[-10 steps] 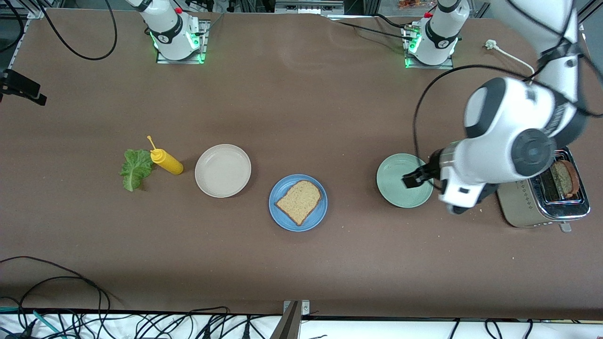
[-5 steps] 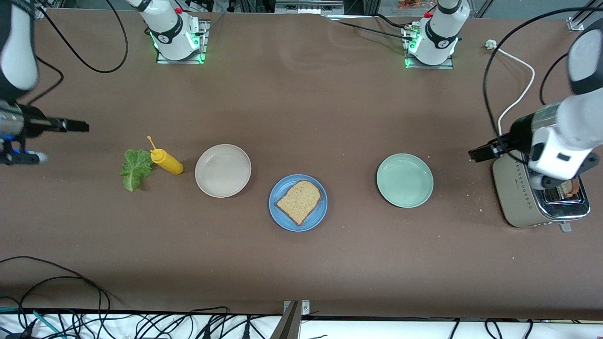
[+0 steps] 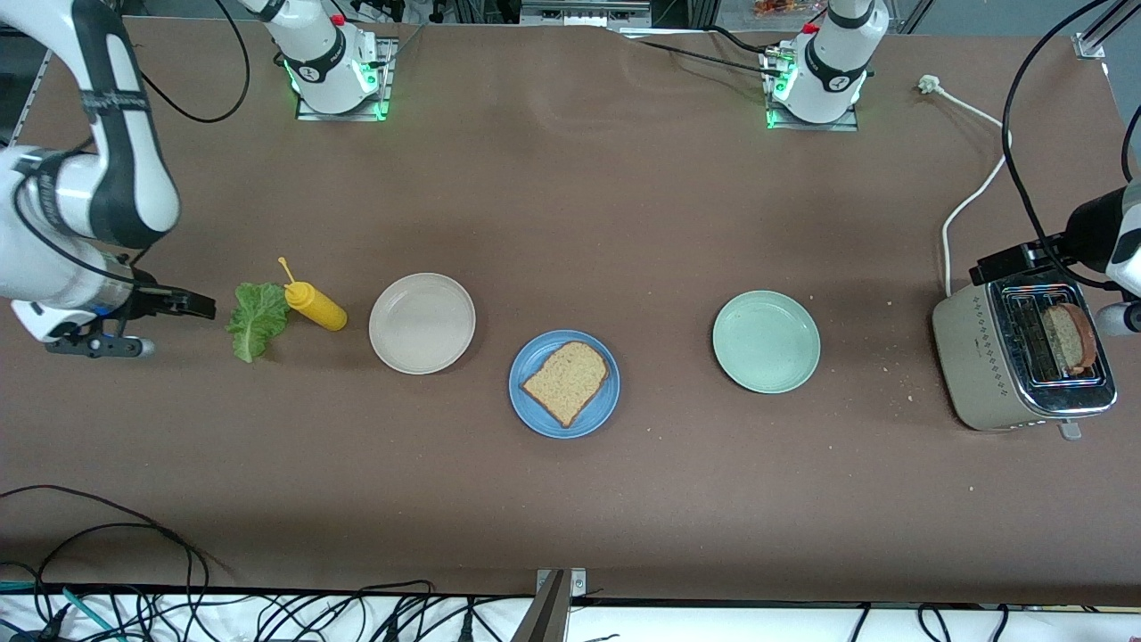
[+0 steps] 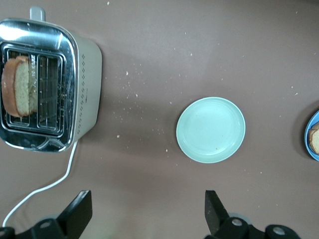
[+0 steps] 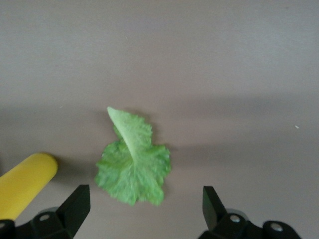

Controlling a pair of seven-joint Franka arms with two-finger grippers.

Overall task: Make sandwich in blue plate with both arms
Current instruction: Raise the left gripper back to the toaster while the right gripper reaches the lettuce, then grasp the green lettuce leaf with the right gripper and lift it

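Your right gripper [image 5: 142, 219] hangs over the table with jaws spread wide and empty — the lettuce leaf [image 5: 132, 162] lies just ahead of them. Your left gripper [image 4: 148, 216] is open too, empty, the toaster [image 4: 47, 84] off to one side of its jaws. 1 bread slice [image 3: 566, 382] sits on the blue plate [image 3: 533, 412] — well apart from both.

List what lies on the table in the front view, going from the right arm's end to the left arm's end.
Ruffled green lettuce leaf → yellow squeeze bottle → round beige plate → round blue plate holding a bread slice → pale green plate → silver toaster.
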